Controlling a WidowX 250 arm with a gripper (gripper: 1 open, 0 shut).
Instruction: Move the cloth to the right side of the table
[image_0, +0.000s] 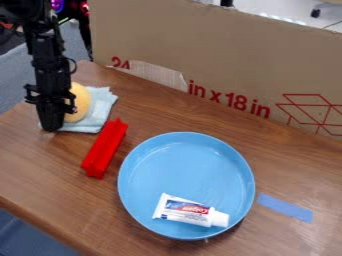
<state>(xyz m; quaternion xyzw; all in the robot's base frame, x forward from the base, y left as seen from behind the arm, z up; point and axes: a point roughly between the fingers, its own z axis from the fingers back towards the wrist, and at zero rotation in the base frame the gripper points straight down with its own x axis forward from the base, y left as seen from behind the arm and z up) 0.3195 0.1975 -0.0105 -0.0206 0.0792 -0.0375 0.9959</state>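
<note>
Cloth (99, 113) lies at the left end of the tabletop (47, 190), with a yellow round object (79, 99) on top and a red block (104, 147) just beside it. End effector (54, 122) points down at the cloth's left edge, fingers closed together; can't tell if fabric is pinched. Blue plate (136, 165) well apart.

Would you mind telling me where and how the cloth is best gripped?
Pinch its left edge, as the picture shows it, from straight above: the cloth lies flat, a yellow object sits on its middle, and the red block flanks its right side.
</note>
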